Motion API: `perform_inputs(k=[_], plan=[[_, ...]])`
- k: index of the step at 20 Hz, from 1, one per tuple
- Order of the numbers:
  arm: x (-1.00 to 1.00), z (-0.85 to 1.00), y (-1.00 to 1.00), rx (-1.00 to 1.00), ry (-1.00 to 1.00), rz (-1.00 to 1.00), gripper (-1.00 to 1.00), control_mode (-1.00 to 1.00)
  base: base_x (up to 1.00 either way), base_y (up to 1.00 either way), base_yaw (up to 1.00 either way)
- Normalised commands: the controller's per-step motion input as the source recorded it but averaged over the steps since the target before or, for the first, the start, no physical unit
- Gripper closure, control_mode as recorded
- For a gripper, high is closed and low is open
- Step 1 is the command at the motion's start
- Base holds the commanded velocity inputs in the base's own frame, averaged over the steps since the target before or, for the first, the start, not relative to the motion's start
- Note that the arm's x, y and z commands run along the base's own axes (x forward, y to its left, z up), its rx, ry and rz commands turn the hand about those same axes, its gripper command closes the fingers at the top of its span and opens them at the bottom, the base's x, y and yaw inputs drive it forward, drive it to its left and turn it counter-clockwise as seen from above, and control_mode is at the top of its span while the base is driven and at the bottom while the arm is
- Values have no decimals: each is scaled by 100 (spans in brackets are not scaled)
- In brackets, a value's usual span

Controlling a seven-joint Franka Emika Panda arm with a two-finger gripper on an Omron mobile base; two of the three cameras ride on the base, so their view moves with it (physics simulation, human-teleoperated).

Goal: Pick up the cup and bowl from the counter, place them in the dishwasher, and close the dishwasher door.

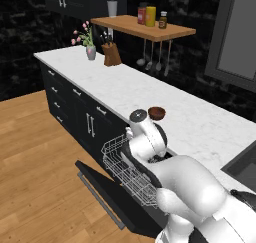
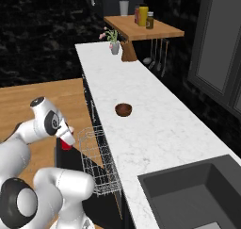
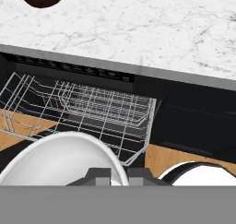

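No writing is legible on the jars on the wooden shelf (image 1: 150, 29); the white marble counter (image 2: 155, 124) runs along a black brick wall, wood floor below. The gripper (image 2: 66, 143) is clamped on the red cup (image 2: 66, 145), hanging in front of the white wire rack (image 2: 99, 159) pulled out of the dishwasher (image 3: 110, 75); the dishwasher door (image 1: 107, 194) lies dropped open. The brown bowl (image 2: 123, 109) sits alone on the counter, well apart from the sink (image 2: 197, 190).
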Motion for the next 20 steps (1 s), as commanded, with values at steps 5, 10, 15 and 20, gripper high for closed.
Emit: perform_inputs(k=[5, 10, 15, 20], plan=[[21, -12, 0, 0, 3, -6, 100, -100, 0, 0, 0], [30, -19, 0, 0, 10, -6, 100, -100, 0, 0, 0], [29, -28, 1, 0, 9, -5, 100, -100, 0, 0, 0], [25, -33, 15, 0, 3, -4, 100, -100, 0, 0, 0]])
